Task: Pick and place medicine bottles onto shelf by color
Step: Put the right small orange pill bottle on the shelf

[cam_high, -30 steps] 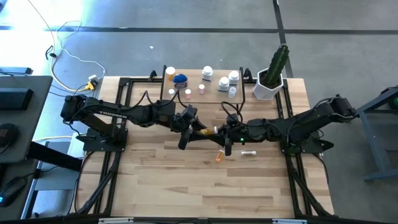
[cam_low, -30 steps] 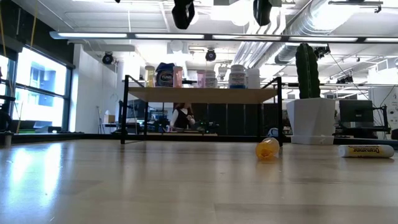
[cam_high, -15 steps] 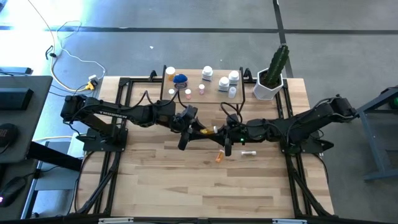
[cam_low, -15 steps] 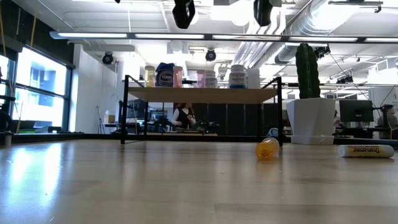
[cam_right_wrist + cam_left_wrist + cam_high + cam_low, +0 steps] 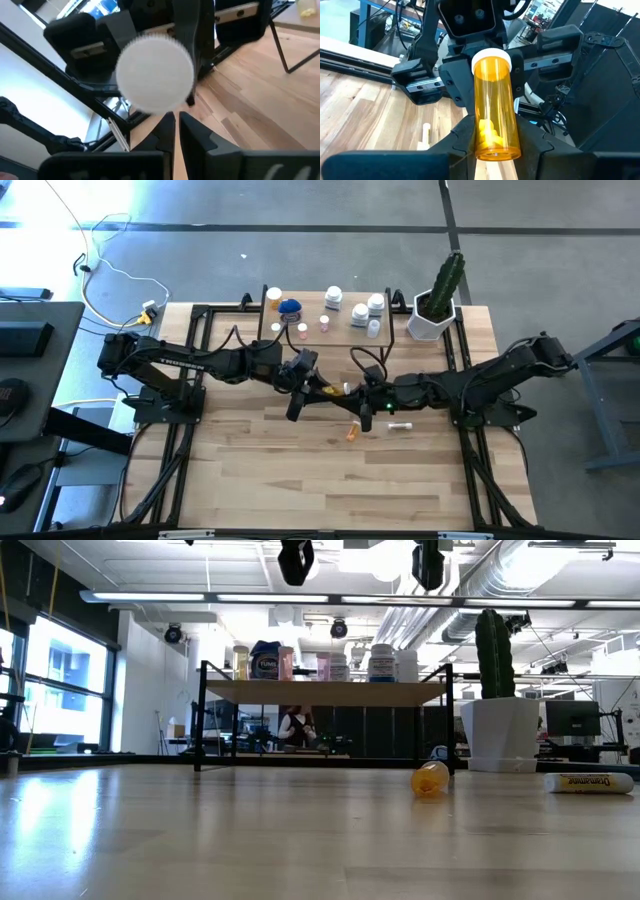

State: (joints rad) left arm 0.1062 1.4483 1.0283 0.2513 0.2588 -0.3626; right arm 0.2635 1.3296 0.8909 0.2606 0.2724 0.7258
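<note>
Evidently the step in hand is a handover in mid-air above the middle of the table point(image 5: 260, 470): the left gripper point(image 5: 492, 142) is clamped on the base end of an orange bottle point(image 5: 492, 107), its white cap pointing straight at the right gripper point(image 5: 175, 125), whose fingers are pressed together just short of that cap and grip nothing. From the high view the two grippers meet nose to nose, with the bottle a small orange spot between them.

The shelf point(image 5: 350, 332) stands at the far edge, already carrying white, pink and orange bottles and a blue-lidded jar, beside a potted cactus point(image 5: 437, 300). Two things lie on the table nearer the camera: another orange bottle on its side point(image 5: 430, 778) and a white tube-like bottle point(image 5: 588, 782) (label too small to read).

The task looks well along but unfinished. Next, I judge, the left arm should carry its bottle back to the shelf's left end, where the other orange one stands point(image 5: 274, 294), and set it upright without knocking its neighbours.
</note>
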